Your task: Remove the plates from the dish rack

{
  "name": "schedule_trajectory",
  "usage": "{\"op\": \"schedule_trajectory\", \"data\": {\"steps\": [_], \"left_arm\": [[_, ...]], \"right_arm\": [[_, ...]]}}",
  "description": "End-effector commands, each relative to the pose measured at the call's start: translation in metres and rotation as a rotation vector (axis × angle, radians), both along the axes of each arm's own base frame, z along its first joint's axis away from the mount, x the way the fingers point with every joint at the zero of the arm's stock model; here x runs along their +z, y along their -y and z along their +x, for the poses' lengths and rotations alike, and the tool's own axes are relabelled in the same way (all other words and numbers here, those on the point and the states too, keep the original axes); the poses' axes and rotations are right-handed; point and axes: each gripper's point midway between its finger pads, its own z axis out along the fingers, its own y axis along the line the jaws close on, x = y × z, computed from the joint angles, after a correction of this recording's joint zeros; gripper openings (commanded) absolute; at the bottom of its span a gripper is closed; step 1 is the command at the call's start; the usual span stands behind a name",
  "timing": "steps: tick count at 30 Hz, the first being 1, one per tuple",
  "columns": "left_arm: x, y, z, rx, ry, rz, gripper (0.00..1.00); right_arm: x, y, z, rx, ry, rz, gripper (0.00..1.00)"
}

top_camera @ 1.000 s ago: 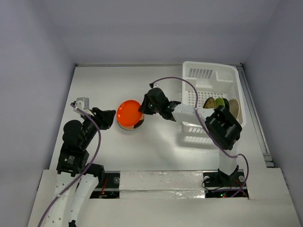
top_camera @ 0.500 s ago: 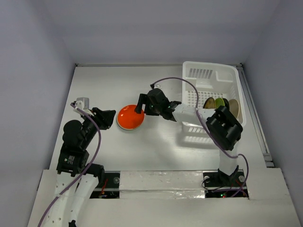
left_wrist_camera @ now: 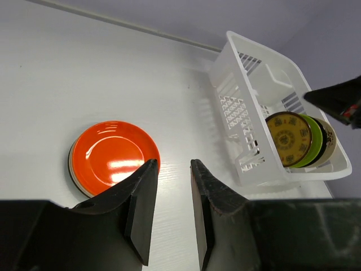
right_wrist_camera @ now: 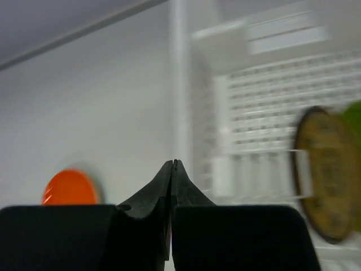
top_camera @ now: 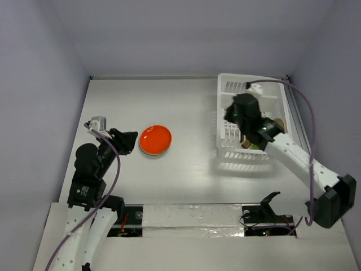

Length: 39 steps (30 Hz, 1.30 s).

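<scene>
A red-orange plate [top_camera: 155, 139] lies flat on the table left of the white dish rack [top_camera: 240, 86]. In the left wrist view this plate [left_wrist_camera: 113, 155] rests on another plate whose rim shows beneath it. A yellow-brown patterned plate [left_wrist_camera: 289, 138], a lime green plate [left_wrist_camera: 317, 141] and a cream plate [left_wrist_camera: 331, 140] stand on edge in the rack [left_wrist_camera: 240, 110]. My right gripper [top_camera: 232, 114] is shut and empty above the rack's left side; its own view [right_wrist_camera: 172, 165] is blurred. My left gripper [top_camera: 131, 141] is open and empty just left of the red-orange plate.
The rack sits at the table's back right, near the right wall. Purple cables trail from both arms. A taped strip runs along the table's near edge [top_camera: 192, 214].
My right gripper let go of the red-orange plate, which now lies flat on the table. The right arm swung right to above the rack and its jaws closed. The left arm has not moved.
</scene>
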Motion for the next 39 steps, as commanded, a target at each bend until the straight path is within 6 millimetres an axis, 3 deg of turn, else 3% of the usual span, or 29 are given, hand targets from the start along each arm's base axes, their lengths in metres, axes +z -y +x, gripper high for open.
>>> {"op": "schedule_trajectory", "data": {"steps": [1, 2, 3, 5, 6, 10, 14, 24, 29, 33, 35, 39], "left_arm": [[0.015, 0.001, -0.001, -0.006, 0.056, -0.006, 0.26], [0.015, 0.001, -0.001, -0.005, 0.059, -0.007, 0.26], [0.015, 0.002, -0.002, -0.012, 0.056, -0.006, 0.26], [0.015, 0.003, -0.002, -0.015, 0.058, -0.008, 0.26], [0.016, 0.003, -0.002, -0.015, 0.059, -0.009, 0.26], [0.016, 0.003, -0.003, -0.015, 0.064, -0.010, 0.26], [0.018, 0.002, -0.004, -0.011, 0.071, -0.011, 0.27], [0.019, 0.004, -0.006, -0.023, 0.074, -0.012, 0.27], [0.019, 0.004, -0.006, -0.023, 0.077, -0.014, 0.27], [0.020, 0.003, -0.007, -0.018, 0.078, -0.014, 0.27], [0.021, 0.003, -0.008, -0.017, 0.084, -0.015, 0.27], [0.022, 0.002, -0.008, -0.015, 0.086, -0.015, 0.27]], "right_arm": [[-0.024, 0.099, -0.020, -0.221, -0.099, -0.179, 0.02], [-0.023, 0.111, -0.024, -0.249, -0.109, -0.200, 0.05], [-0.023, 0.124, -0.028, -0.289, -0.114, -0.238, 0.20], [-0.029, 0.136, -0.037, -0.301, -0.162, -0.270, 0.34], [-0.029, 0.145, -0.038, -0.329, -0.169, -0.296, 0.47], [-0.042, 0.170, -0.041, -0.381, -0.237, -0.353, 0.53], [-0.055, 0.178, -0.034, -0.372, -0.279, -0.362, 0.52], [-0.085, 0.161, -0.015, -0.306, -0.349, -0.361, 0.42], [-0.088, 0.162, -0.012, -0.309, -0.361, -0.377, 0.27], [-0.084, 0.164, -0.013, -0.300, -0.361, -0.395, 0.13], [-0.079, 0.166, -0.017, -0.297, -0.363, -0.405, 0.01], [-0.055, 0.171, -0.025, -0.294, -0.329, -0.419, 0.00]]}}
